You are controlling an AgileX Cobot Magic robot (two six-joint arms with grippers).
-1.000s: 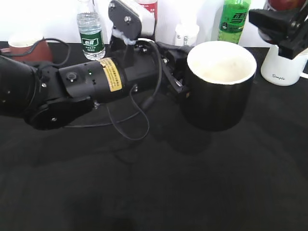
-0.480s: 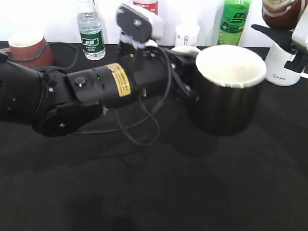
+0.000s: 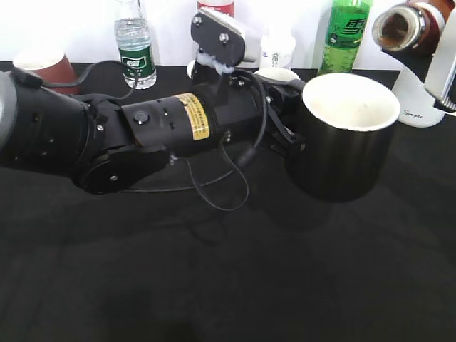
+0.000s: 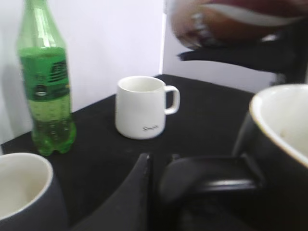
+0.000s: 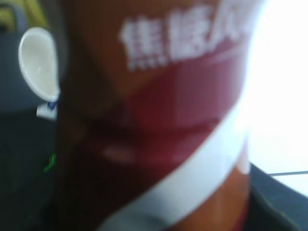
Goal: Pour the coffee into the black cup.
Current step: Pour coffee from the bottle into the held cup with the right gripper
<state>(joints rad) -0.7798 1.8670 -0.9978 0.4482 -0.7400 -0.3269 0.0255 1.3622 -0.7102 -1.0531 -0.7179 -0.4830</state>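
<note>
— Start with the exterior view. Where is the black cup (image 3: 347,139)?

— Right of centre, over the black table (image 3: 228,271). The left arm (image 3: 142,132) stretches across from the left, and the left gripper (image 3: 285,128) meets the cup on its left flank, at the handle side. Its fingers clamp there, closed on the cup.

— And the coffee (image 3: 407,26)?

— At the top right corner, tipped over so its open mouth faces the camera, above and to the right of the cup's white rim — apart from it, not touching. The right gripper (image 3: 442,68) shows only as a pale edge under the bottle; from here I cannot tell how its fingers sit.

— Anything behind?

— A maroon mug (image 3: 44,68) far left, a water bottle (image 3: 134,46), a green bottle (image 3: 347,32), and a white mug (image 3: 420,96) beneath the coffee.

— Left wrist view?

— The black cup (image 4: 279,144) fills the lower right, its handle (image 4: 211,180) lying right against the dark fingers (image 4: 130,197), which press on it. The coffee (image 4: 231,21) hangs blurred at the top, above the cup's rim. The white mug (image 4: 142,107), green bottle (image 4: 45,82) and a grey mug (image 4: 24,197) stand beyond.

— Right wrist view?

— The coffee (image 5: 159,120) fills the frame, label close and blurred. The fingers themselves are hidden, yet the bottle sits pressed up to the camera — held in that grip.
</note>
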